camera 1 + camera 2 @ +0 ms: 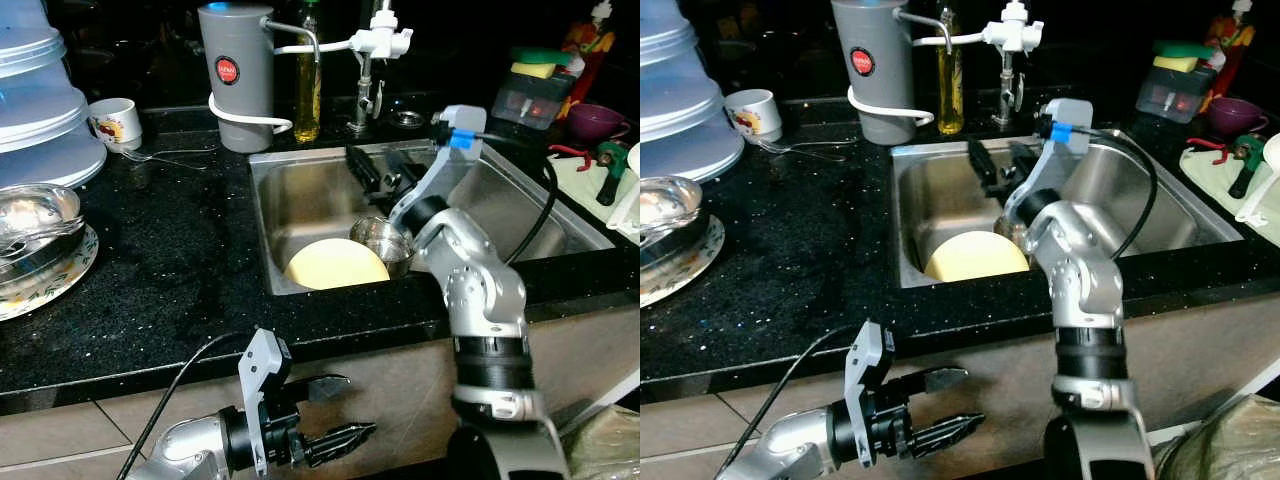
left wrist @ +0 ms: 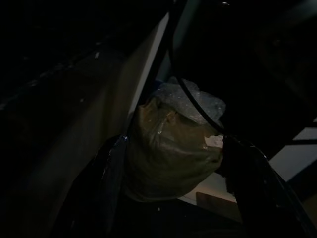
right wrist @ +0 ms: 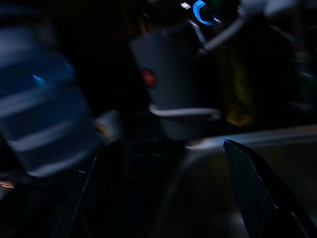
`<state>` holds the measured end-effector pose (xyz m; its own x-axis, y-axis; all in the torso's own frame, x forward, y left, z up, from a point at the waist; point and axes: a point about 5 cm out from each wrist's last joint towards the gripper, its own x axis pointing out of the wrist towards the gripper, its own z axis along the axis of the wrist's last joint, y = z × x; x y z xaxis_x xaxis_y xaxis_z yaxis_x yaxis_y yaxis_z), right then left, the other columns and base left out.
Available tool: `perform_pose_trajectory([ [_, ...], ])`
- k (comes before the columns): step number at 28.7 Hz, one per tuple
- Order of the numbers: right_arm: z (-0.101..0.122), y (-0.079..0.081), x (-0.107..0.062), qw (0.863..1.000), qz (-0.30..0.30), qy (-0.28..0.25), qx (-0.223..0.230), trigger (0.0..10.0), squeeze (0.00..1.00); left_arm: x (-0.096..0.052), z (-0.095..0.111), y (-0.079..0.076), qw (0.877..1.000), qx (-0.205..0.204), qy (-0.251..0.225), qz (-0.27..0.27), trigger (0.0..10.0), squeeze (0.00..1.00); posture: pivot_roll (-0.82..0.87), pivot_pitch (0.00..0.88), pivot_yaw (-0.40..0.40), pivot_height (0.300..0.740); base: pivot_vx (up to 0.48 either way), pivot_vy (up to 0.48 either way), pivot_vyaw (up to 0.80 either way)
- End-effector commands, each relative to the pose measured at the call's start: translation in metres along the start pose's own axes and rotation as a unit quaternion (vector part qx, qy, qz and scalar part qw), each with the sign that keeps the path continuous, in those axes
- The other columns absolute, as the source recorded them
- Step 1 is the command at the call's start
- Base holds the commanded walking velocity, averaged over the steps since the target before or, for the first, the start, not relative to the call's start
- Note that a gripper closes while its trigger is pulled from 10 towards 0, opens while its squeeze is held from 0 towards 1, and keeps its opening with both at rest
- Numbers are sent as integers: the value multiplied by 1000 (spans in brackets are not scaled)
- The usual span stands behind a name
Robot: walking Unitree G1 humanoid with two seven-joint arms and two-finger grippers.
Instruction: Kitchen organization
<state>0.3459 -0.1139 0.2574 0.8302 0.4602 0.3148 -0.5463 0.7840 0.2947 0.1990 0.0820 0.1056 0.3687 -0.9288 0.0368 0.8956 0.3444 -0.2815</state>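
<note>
In the steel sink point(image 1: 500, 205) lie a pale yellow plate point(image 1: 335, 265) and, touching it on the right, a small steel bowl point(image 1: 383, 243). My right arm bends over the counter edge. Its gripper point(image 1: 382, 172) hangs open over the sink, above and behind the bowl, holding nothing. The right wrist view shows its fingers point(image 3: 252, 193) spread wide, pointing at the grey filter jug point(image 3: 173, 89). My left gripper point(image 1: 345, 410) is open and idle, low in front of the counter. Beyond its fingers point(image 2: 106, 183) in the left wrist view lies a crumpled bag point(image 2: 171, 148) on the floor.
Behind the sink stand a grey filter jug point(image 1: 237, 75), an oil bottle point(image 1: 308, 80) and the faucet point(image 1: 372, 50). At the left are stacked plates and steel bowls point(image 1: 35, 245), plastic containers point(image 1: 40, 110), a mug point(image 1: 115, 122) and a fork point(image 1: 165, 155). A sponge box point(image 1: 535, 90) and purple bowl point(image 1: 597, 120) sit right.
</note>
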Motion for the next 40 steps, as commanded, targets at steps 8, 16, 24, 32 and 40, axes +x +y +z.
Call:
perform_pose_trajectory([
  [8,5,11,-4,997,43,-57,40,10000,0,1,-1,2,1000,9,22,7,10000,0,-24,0,-25,740,0,0,668],
  [16,6,10,-6,996,44,-64,47,10000,0,2,-2,2,999,11,30,9,10000,0,-23,0,-23,740,0,0,0],
  [24,2,11,-5,996,45,-60,47,10000,0,2,-4,3,999,12,34,9,10000,0,-23,0,-22,740,-229,0,0],
  [32,-2,12,-4,997,47,-51,40,10000,0,1,-5,4,999,10,37,7,10000,0,-23,0,-19,740,-337,0,0],
  [40,-30,12,-16,998,65,6,4,10000,0,0,-5,6,999,8,32,13,10000,0,-25,0,-17,740,-336,0,0],
])
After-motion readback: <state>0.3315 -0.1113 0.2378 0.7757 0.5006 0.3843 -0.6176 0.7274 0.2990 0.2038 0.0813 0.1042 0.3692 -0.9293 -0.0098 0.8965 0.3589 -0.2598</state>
